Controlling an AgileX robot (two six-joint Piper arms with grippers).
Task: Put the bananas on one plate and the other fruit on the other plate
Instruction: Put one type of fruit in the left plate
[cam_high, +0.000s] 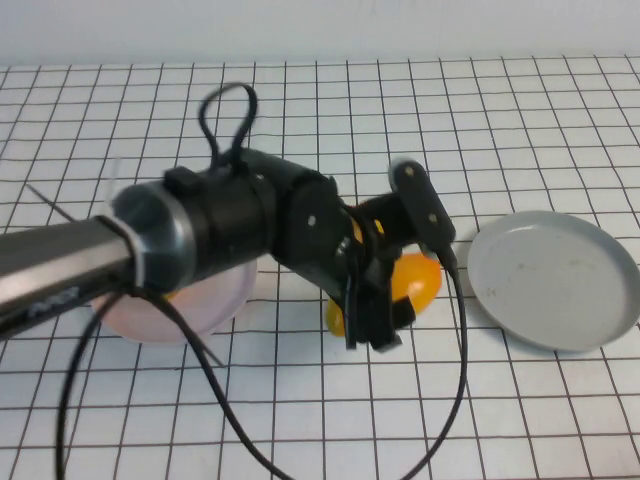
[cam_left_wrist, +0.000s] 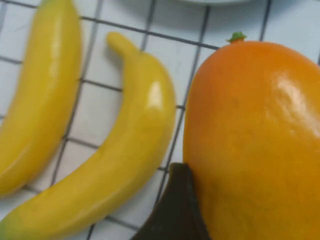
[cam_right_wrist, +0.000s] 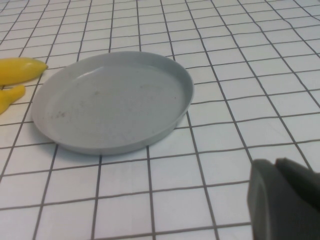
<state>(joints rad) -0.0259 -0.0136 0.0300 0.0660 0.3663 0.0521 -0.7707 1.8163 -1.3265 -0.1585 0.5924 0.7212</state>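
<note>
My left gripper (cam_high: 372, 325) reaches over the middle of the table and is shut on an orange-yellow mango (cam_high: 417, 280). In the left wrist view one dark finger (cam_left_wrist: 175, 205) presses against the mango (cam_left_wrist: 255, 140). Two yellow bananas (cam_left_wrist: 120, 155) (cam_left_wrist: 40, 95) lie side by side on the table beside it. In the high view they are mostly hidden under the arm, with a yellow bit (cam_high: 335, 318) showing. The pink plate (cam_high: 215, 305) sits on the left, half hidden by the arm, and an orange patch (cam_high: 172, 296) shows at it. The grey plate (cam_high: 553, 280) is empty on the right. My right gripper (cam_right_wrist: 276, 164) is shut and empty near the grey plate (cam_right_wrist: 112, 102).
The left arm's black cable (cam_high: 455, 380) loops over the front of the table. The banana tips (cam_right_wrist: 20, 70) show left of the grey plate in the right wrist view. White gridded table (cam_high: 500, 120) stretches behind.
</note>
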